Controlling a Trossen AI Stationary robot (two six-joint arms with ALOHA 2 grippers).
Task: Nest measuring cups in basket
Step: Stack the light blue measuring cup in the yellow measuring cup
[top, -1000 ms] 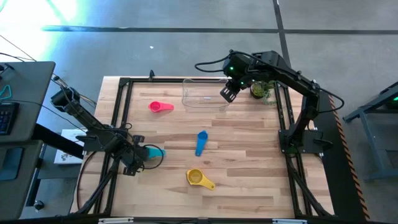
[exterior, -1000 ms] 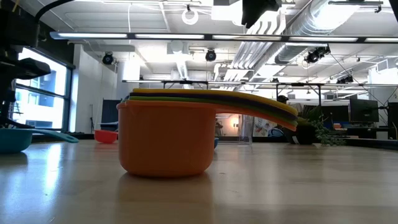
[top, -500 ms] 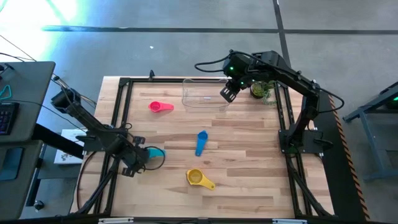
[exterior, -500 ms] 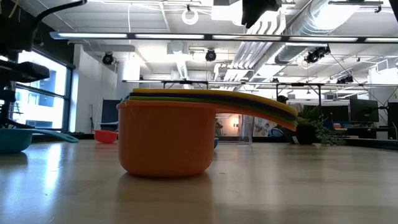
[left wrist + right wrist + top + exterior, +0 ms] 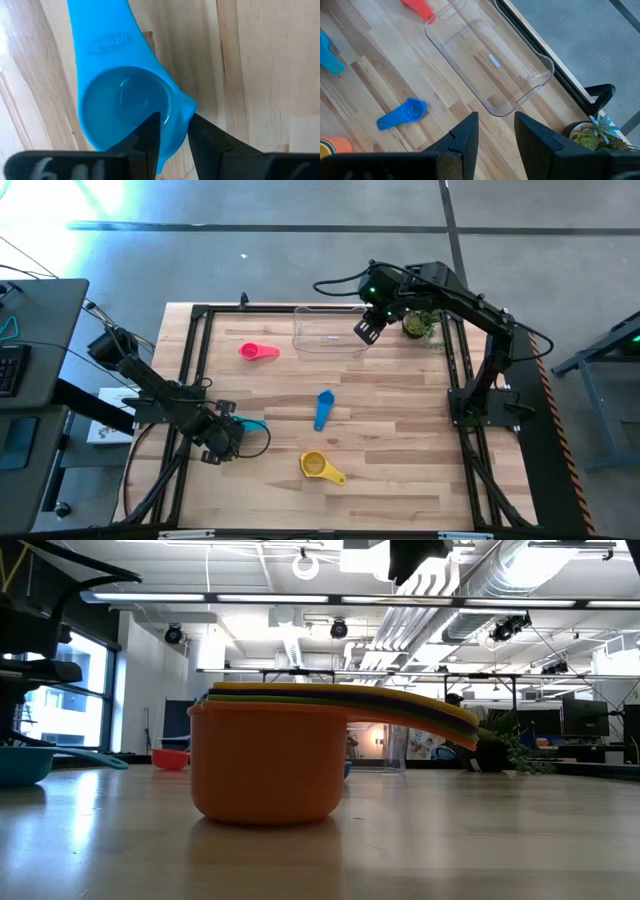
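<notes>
**Teal cup about to be pinched at lower left**

The teal cup (image 5: 252, 425) is about to be pinched at its rim by the left gripper (image 5: 172, 131). The right gripper (image 5: 366, 330), fingers spread, is held over the basket (image 5: 328, 330) at upper centre.

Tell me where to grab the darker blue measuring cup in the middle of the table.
Grip the blue cup by its flat handle, coming straight down from above. It lies flat with the bowl toward the bin, nothing touching it, so fingers can close across the narrow handle's two long edges.
</notes>
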